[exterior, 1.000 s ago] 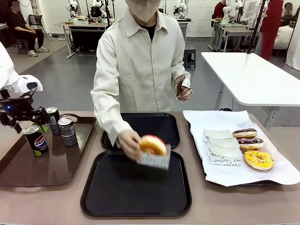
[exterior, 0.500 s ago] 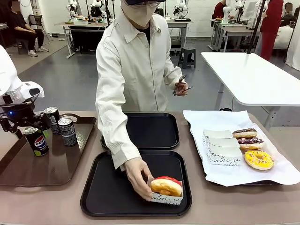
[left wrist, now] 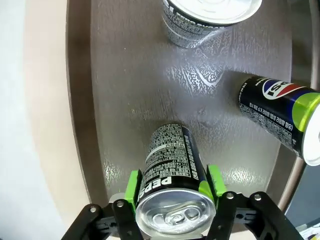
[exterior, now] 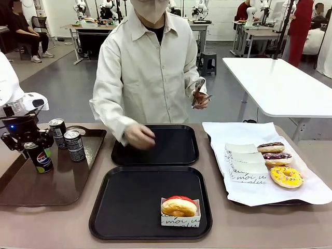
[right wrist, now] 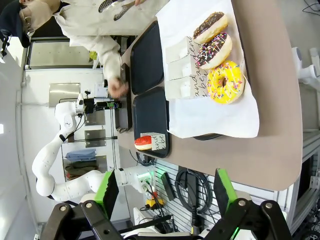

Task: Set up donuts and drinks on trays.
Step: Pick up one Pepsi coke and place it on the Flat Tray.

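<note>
I see a grey floor (exterior: 67, 88) and a white table (exterior: 280, 83) on the right. Far back stand desks (exterior: 91, 28), a dark stool (exterior: 209, 61) and a white wall (exterior: 222, 15).

Right gripper (right wrist: 165, 186), jaws wide apart; 3 donuts (right wrist: 224, 82) on white paper (right wrist: 210, 116) beside 2 black trays (right wrist: 148, 60)

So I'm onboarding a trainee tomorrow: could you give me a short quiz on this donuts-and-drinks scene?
1. True or false: the boxed red-iced donut sits on the near black tray.
2. How many cans stand on the brown tray? A) two B) three C) four
3. Fill in: the left claw has its green pads against the two sides of a ___.

Key: 1. True. 2. B. 3. can.
</note>
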